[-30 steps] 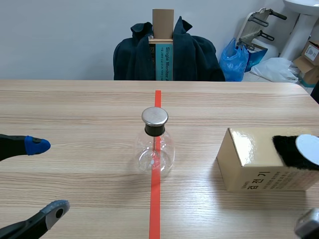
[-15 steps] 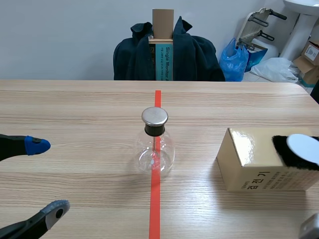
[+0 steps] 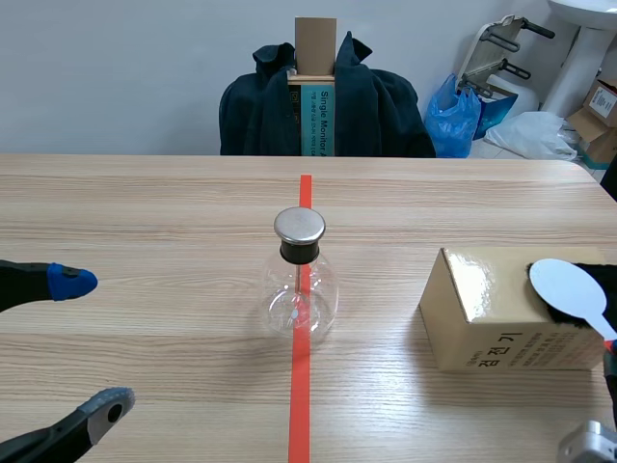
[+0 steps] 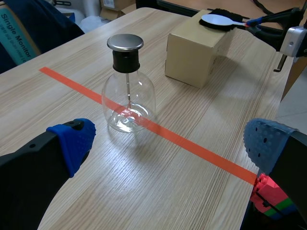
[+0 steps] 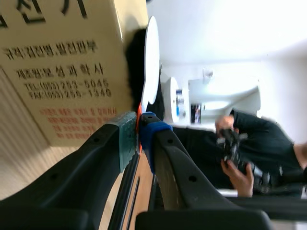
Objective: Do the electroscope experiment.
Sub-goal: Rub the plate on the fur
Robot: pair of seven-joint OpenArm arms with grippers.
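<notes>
The electroscope, a clear glass flask [image 3: 300, 294] with a metal cap, stands on the orange-red tape line at mid-table; it also shows ahead of my left gripper [image 4: 168, 143] as the flask [image 4: 128, 93]. My left gripper [image 3: 89, 345] is open and empty at the table's left. A tan cardboard box [image 3: 487, 309] stands at the right, with a black furry cloth [image 3: 564, 304] on top. My right gripper [image 5: 139, 132] is shut on the thin handle of a white paddle [image 5: 151, 62], whose disc [image 3: 567, 285] lies over the cloth. The left wrist view shows paddle [image 4: 219, 20] and box [image 4: 194, 48].
A chair draped with a dark jacket [image 3: 323, 106] stands behind the table's far edge. A blue bag [image 3: 453, 114] and boxes lie on the floor at the back right. A person's hands [image 5: 235, 160] show in the background of the right wrist view.
The white paddle has shifted left from the picture's right edge and turned, so more of its disc shows over the black cloth. The left arm and flask have not moved.
</notes>
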